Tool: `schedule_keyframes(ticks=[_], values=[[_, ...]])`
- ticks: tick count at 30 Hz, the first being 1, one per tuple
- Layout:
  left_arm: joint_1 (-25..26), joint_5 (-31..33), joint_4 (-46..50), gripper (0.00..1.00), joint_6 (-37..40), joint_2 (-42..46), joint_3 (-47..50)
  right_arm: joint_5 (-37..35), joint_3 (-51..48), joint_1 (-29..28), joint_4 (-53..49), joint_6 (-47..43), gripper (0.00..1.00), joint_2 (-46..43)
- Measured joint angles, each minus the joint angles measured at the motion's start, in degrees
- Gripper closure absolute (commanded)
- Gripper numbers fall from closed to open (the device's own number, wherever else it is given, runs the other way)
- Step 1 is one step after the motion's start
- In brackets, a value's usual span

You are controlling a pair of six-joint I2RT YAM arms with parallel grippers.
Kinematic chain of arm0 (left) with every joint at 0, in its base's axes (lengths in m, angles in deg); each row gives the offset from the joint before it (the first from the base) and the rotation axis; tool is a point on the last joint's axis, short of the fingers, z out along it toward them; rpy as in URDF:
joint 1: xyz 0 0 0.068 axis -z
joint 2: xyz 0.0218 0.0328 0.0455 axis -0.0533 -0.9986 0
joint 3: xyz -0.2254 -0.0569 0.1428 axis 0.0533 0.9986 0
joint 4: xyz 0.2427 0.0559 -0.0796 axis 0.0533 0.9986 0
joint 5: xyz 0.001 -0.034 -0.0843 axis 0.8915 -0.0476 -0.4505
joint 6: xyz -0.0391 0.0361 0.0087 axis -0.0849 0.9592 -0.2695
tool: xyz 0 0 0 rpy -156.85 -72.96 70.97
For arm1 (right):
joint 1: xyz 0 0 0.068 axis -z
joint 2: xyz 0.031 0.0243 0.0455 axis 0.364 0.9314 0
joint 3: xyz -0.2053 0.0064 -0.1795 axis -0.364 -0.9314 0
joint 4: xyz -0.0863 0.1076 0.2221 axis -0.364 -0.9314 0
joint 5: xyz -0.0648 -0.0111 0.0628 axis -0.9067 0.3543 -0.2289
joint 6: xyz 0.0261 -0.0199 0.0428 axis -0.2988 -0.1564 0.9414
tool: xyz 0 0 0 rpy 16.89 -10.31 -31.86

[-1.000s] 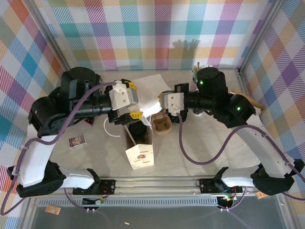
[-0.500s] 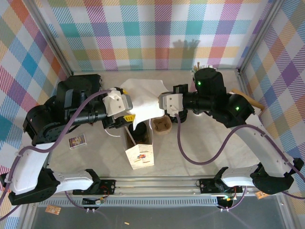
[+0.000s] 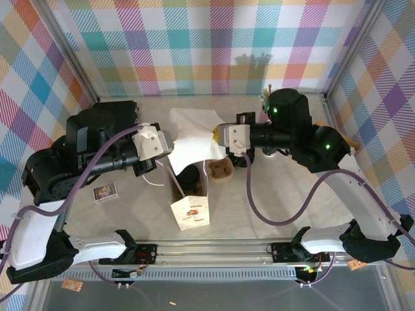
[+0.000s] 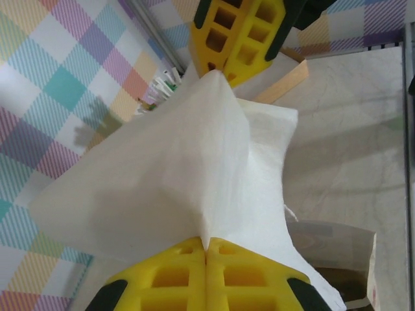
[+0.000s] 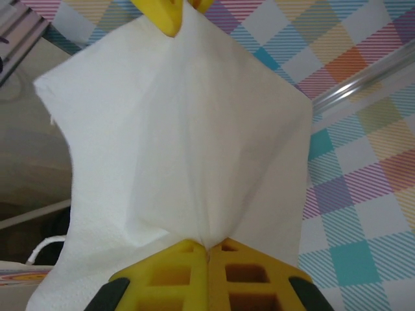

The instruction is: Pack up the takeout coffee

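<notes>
**Item 1: white paper napkin** [image 3: 192,139]. One sheet, spread out and held above the worktop [image 3: 292,189] between the two arms. It is held at two opposite edges and creases run inward from each pinch point. In the top view its lower edge hangs over the mouth of the paper bag.

**Item 2: left fingers** [image 4: 206,251]. Yellow, pressed together with no gap, pinching one edge of the napkin.

**Item 3: right fingers** [image 5: 207,247]. Yellow, also shut tight on the napkin, at the opposite edge. In the top view their tips [image 3: 216,136] show at the sheet's right side.

**Item 4: paper bag** [image 3: 192,211]. White, upright at centre front of the worktop, with a small flower print on its near face. Its mouth is open beneath the napkin.

**Item 5: takeout coffee** [image 3: 189,175]. A dark round lid shows inside the bag's mouth, partly covered by the napkin. The cup body is hidden by the bag walls.

**Item 6: brown cardboard piece** [image 3: 220,170]. It sits just beside the bag on its right. Its exact type cannot be told.

**Item 7: small printed card** [image 3: 105,192]. It lies flat on the worktop, well to the left of the bag.
</notes>
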State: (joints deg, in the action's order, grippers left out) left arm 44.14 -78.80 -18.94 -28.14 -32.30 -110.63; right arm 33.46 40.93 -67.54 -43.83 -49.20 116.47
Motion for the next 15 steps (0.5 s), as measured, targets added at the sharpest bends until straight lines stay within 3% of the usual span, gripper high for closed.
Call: schedule_keyframes(ticks=[4, 7, 8, 9, 13, 15], values=[[0.0, 1.7, 0.3, 1.00, 1.0, 0.3, -1.2, 2.6, 2.4, -0.3, -0.5, 3.2, 1.00, 1.5], [0.0, 2.6, 0.9, 1.00, 2.1, 0.5, -3.1, 5.8, 3.3, -0.4, 0.2, 7.2, 0.83, 2.6], [0.0, 2.9, 1.5, 1.00, 2.6, 0.5, -4.2, 6.7, 3.3, -0.6, 0.2, 8.3, 0.63, 2.9], [0.0, 3.5, 2.6, 1.00, 3.3, 0.4, -5.5, 7.2, 3.1, -0.8, 0.2, 9.5, 0.52, 3.3], [0.0, 5.7, 8.6, 1.00, 6.3, -1.5, -12.7, 6.1, 1.7, -2.8, -0.2, 9.6, 0.34, 4.2], [0.0, 7.0, 11.7, 1.00, 7.9, -2.3, -15.6, 5.0, 1.5, -3.7, -0.2, 9.6, 0.32, 4.7]])
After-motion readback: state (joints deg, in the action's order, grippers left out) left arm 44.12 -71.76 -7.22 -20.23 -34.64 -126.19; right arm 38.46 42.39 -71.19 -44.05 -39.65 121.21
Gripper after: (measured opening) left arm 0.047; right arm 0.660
